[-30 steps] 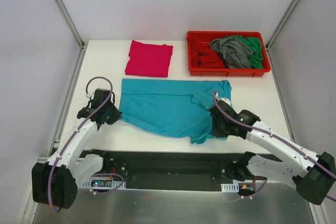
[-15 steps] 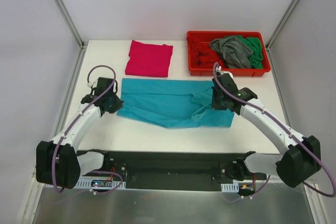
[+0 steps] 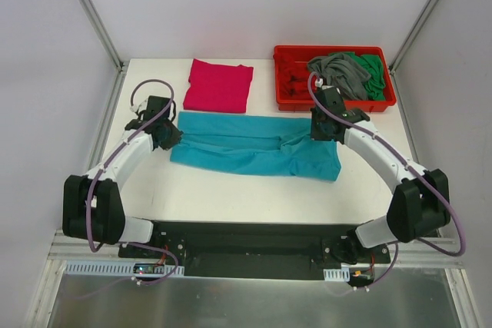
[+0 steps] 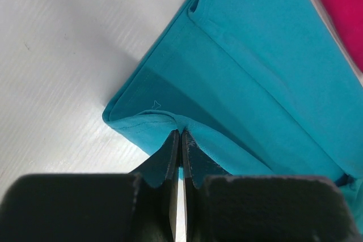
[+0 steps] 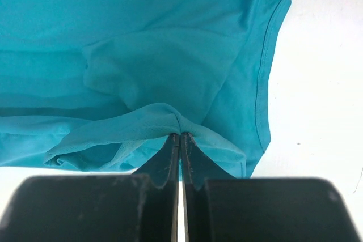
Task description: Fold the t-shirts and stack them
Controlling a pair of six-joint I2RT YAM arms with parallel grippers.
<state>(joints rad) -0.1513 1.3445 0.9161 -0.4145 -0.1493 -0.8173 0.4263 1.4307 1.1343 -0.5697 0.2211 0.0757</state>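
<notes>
The teal-blue t-shirt (image 3: 254,153) lies across the middle of the table, folded lengthwise into a long band. My left gripper (image 3: 167,134) is shut on its left edge; in the left wrist view the gripper (image 4: 181,135) pinches a fold of teal-blue cloth (image 4: 249,66). My right gripper (image 3: 321,128) is shut on the shirt's right end; in the right wrist view the gripper (image 5: 181,137) pinches a raised ridge of the cloth (image 5: 159,55). The magenta-pink t-shirt (image 3: 219,86) lies folded at the back. Grey (image 3: 338,74) and green (image 3: 373,67) shirts lie crumpled in the tray.
The red plastic tray (image 3: 284,101) stands at the back right, close behind my right gripper. A corner of the magenta-pink shirt (image 4: 340,9) shows in the left wrist view. Bare white table (image 3: 254,197) lies in front of the teal-blue shirt.
Both grippers have carried the shirt's near edge away from the arms and over its far half. The shirt went from a wide spread to a narrow folded band.
</notes>
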